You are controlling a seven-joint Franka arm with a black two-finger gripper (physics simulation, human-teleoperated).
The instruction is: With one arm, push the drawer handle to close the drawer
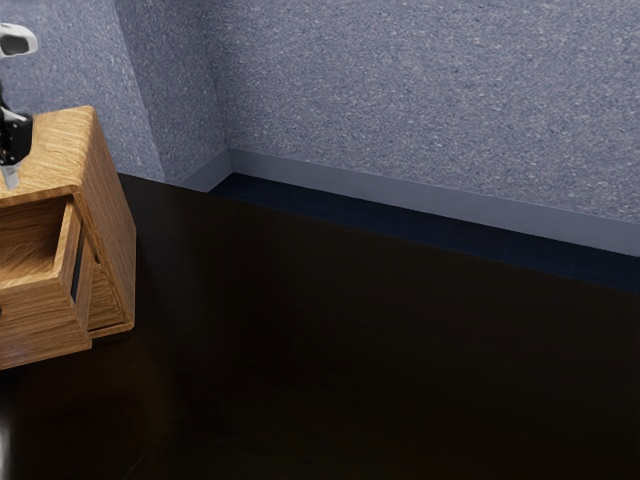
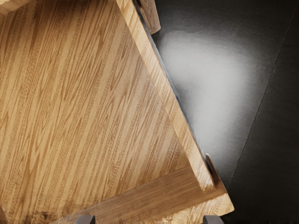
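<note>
Drawer: pulled partly out of wooden cabinet (image 1: 108,215), i.e. open; box (image 1: 42,325) extends to near side, ext. view's left, where its front is cut off.
Handle: can't be made out; a small dark bit on drawer front at the cut edge is too little to ID.
Hand: black, partly cut off (image 1: 11,178), seen against cabinet top, ext. view's left; open, fingertips well apart in wrist view w/ drawer front btwn & beyond them; contact w/ drawer can't be told.
Arm: mostly out of frame; one white rounded part w/ dark inset (image 1: 16,41) above hand.
Pale shape: blurred, at near left edge (image 1: 3,445); can't ID.
Drawer interior: flat bottom (image 2: 84,107), streaky tan grain; straight thin side wall (image 2: 163,88); far end cut off.
Runner: narrow black strip (image 1: 78,262) along drawer's outer side.
Cabinet: same wood, boxy, rounded edges; left part cut off.
Worktop: black (image 1: 380,370), smooth, w/ whitish sheen & fine seam in wrist view.
Wall: blue-gray, speckled (image 1: 420,90); plain baseboard (image 1: 430,198) above dark-blue floor (image 1: 400,228), far side.
</note>
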